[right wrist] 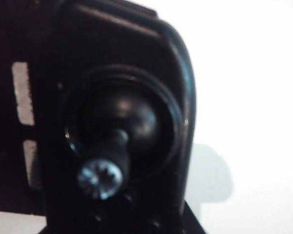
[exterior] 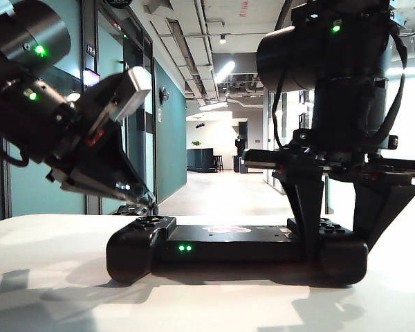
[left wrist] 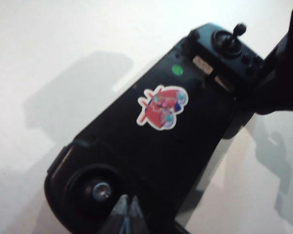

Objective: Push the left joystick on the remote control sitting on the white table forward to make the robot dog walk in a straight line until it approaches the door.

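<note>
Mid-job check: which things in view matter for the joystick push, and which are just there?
Job: left joystick; remote control; white table; left end effector, shut, at the stick; right end effector, gripping the remote's right handle. Robot dog only partly in view.
Just there: right joystick; red sticker; corridor behind.

Low table-level exterior view, wrist cameras close above (both show remote control (exterior: 235, 242))
</note>
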You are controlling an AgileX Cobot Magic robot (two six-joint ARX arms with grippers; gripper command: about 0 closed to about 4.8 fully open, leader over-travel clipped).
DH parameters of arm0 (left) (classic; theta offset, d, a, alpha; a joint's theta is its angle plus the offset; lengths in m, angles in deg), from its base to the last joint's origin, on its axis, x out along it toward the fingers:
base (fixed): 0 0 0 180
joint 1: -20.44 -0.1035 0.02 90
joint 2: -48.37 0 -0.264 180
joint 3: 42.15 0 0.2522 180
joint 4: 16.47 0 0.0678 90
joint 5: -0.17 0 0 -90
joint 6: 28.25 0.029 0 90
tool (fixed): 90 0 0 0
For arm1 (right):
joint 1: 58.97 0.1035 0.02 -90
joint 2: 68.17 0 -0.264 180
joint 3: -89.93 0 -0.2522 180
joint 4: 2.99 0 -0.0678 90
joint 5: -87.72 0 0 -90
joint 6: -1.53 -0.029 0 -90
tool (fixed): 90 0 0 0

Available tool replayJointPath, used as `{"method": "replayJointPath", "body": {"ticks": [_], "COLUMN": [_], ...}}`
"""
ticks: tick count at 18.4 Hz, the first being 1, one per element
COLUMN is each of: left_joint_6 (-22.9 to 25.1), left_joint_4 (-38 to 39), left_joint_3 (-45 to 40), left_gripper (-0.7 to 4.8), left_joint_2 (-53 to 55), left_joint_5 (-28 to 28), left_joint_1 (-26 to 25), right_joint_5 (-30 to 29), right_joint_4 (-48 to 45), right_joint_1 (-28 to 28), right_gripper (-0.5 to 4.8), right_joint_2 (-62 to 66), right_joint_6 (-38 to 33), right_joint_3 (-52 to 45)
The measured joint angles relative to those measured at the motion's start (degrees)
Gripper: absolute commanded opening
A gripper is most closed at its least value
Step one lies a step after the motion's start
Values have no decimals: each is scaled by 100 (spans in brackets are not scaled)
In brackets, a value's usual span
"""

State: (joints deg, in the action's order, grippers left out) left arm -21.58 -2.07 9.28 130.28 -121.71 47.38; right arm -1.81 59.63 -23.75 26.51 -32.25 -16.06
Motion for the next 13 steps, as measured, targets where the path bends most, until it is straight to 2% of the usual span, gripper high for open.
{"method": "replayJointPath", "body": {"ticks": [13], "left_joint_6": [-2], "left_joint_4": [-520], "left_joint_3": [2], "left_gripper": [-5], "left_joint_2": [345], "left_joint_5": [61], "left_joint_1": [-2], "right_joint_5": [0], "right_joint_4": [7], "right_joint_1": [0], "right_gripper": [106], "right_joint_2": [2], "right_joint_6": [-35], "right_joint_3": [0]}}
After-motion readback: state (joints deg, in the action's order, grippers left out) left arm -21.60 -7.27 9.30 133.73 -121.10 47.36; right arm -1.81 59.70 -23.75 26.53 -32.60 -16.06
